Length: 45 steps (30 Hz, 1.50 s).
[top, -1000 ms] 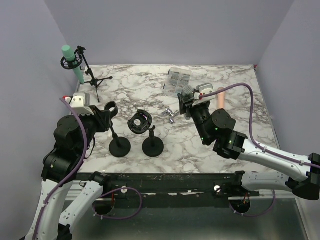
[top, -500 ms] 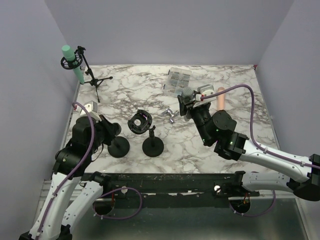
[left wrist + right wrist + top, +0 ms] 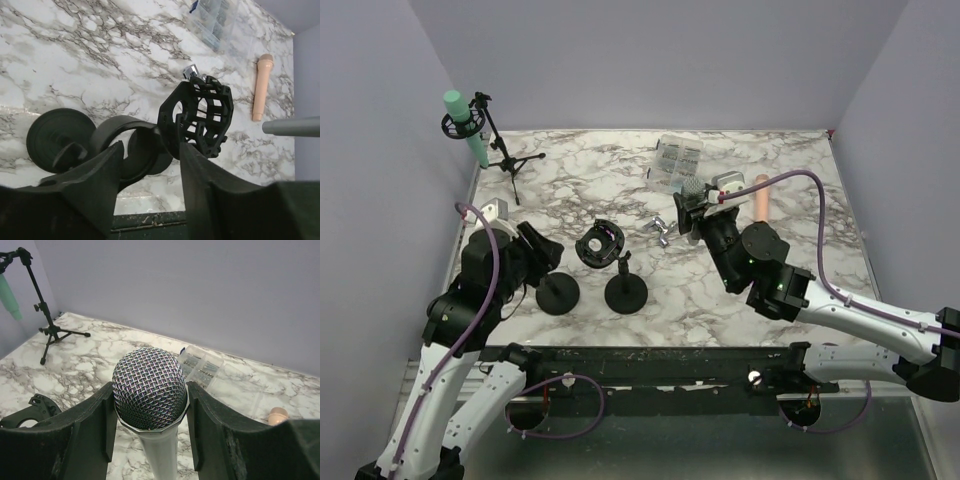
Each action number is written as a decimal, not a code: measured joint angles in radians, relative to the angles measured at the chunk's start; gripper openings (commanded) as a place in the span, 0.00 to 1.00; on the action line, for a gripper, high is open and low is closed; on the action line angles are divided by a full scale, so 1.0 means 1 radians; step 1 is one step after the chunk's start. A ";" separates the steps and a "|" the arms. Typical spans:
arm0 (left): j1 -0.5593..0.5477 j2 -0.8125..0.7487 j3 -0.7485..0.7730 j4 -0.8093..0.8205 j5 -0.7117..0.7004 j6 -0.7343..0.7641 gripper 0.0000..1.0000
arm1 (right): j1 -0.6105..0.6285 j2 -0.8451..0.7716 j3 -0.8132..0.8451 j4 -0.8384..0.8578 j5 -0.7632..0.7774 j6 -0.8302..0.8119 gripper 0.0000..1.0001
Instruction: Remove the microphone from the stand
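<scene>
My right gripper (image 3: 694, 200) is shut on a silver microphone (image 3: 692, 187) with a mesh head, held above the table right of centre. In the right wrist view the fingers press both sides of its head (image 3: 149, 382). A black round-base stand (image 3: 558, 293) stands at the near left. Its empty ring clip (image 3: 131, 145) sits just beyond the tips of my left gripper (image 3: 150, 152). My left gripper (image 3: 542, 255) is open and holds nothing. The microphone's grey body (image 3: 292, 126) shows at the right of the left wrist view.
A second round-base stand (image 3: 625, 292) and a black shock mount (image 3: 600, 243) sit mid-table. A green microphone (image 3: 465, 125) hangs on a tripod stand (image 3: 508, 165) at the back left. A pink microphone (image 3: 761, 196) and a clear parts box (image 3: 677, 160) lie at the back.
My left arm has dropped, its gripper now by the stand's clip. My right gripper has barely moved with the silver microphone.
</scene>
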 measured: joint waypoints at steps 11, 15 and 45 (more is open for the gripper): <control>0.000 0.166 0.251 -0.035 0.010 0.151 0.89 | -0.017 0.093 0.002 -0.062 0.047 0.030 0.01; 0.000 0.176 0.323 0.009 0.033 0.207 0.93 | -0.052 0.131 0.004 -0.140 0.059 0.082 0.01; -0.013 -0.291 -0.161 0.491 -0.043 0.571 0.98 | -0.720 0.630 0.282 -0.623 -0.082 0.426 0.01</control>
